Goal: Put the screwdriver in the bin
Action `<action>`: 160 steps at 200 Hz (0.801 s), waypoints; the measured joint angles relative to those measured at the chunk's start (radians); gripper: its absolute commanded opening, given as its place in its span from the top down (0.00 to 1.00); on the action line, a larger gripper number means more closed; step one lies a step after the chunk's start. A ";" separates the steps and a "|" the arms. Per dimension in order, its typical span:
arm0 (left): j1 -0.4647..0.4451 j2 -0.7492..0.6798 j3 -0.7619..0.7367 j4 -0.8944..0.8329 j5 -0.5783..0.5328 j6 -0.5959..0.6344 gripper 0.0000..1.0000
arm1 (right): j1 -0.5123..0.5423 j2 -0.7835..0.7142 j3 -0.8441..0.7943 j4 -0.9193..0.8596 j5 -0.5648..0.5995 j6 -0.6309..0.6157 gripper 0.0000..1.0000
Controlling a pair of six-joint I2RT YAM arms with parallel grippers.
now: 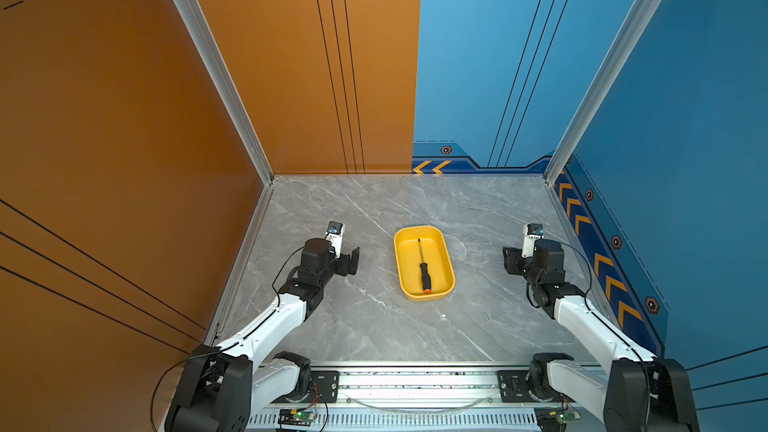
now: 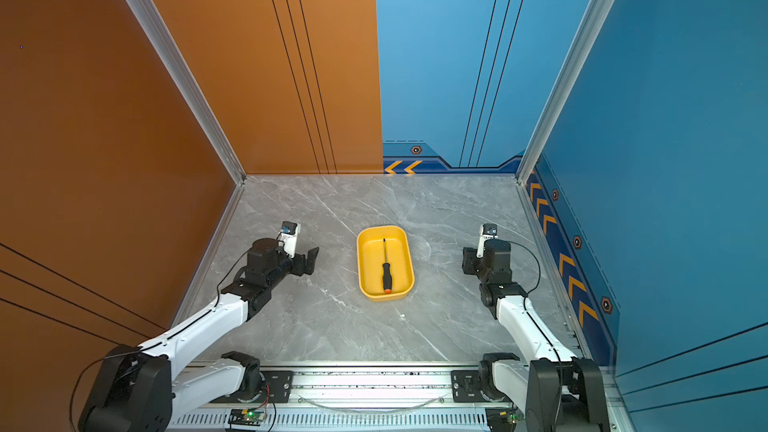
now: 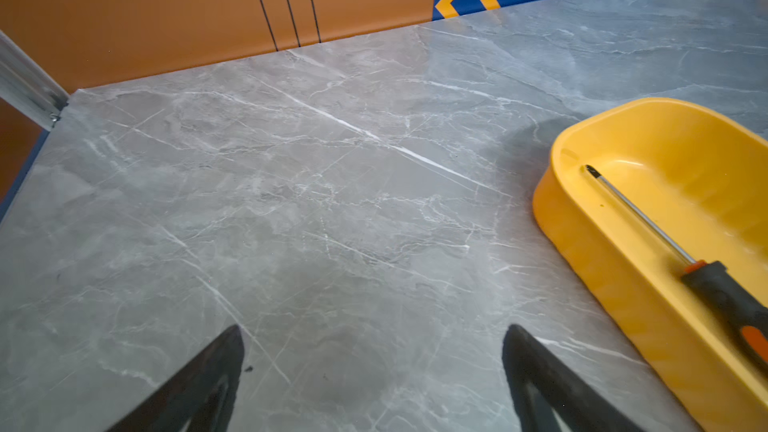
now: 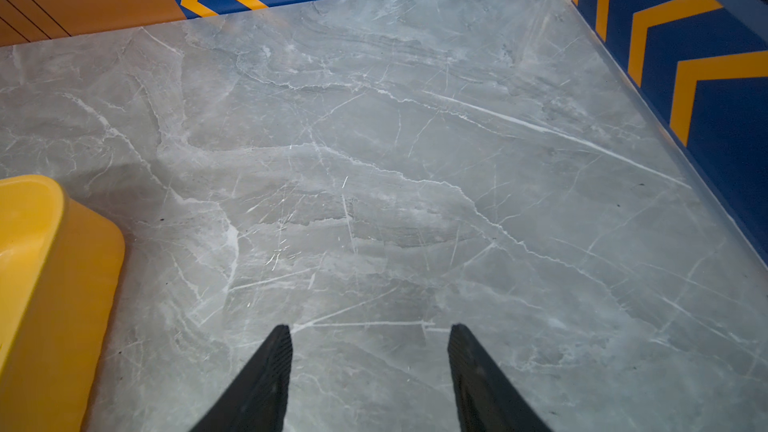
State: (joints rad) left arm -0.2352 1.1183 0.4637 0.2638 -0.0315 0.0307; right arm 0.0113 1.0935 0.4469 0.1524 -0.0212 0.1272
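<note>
Screwdriver point(image 1: 424, 265) lies lengthwise in yellow bin point(image 1: 440, 259), open table point(image 1: 353, 326) either side; left gripper point(image 3: 374, 328) fingers wide, right gripper point(image 4: 370, 328) narrower, both empty.

The screwdriver point(image 1: 423, 264) lies flat on the floor of the bin point(image 1: 441, 257), running lengthwise roughly along its middle. Its thin metal shaft points toward the far side, with the tip short of the far end wall. The black handle, with an orange collar and an orange-red butt, lies at the near end. The bin is a shallow, bright yellow tray with rounded corners. It stands upright mid-way across the grey marbled tabletop point(image 1: 353, 317).
</note>
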 measured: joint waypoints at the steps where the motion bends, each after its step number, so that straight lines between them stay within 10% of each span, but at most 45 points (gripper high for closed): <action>1: 0.002 0.000 -0.001 0.003 0.000 0.000 0.02 | 0.000 0.002 -0.002 0.005 0.000 0.000 0.41; 160: 0.246 0.283 -0.075 0.406 0.117 0.006 0.02 | -0.019 0.332 -0.068 0.539 0.027 -0.027 0.41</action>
State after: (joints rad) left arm 0.0113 1.4014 0.3889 0.6693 0.0853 0.0368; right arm -0.0078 1.4254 0.3794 0.6910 0.0059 0.0998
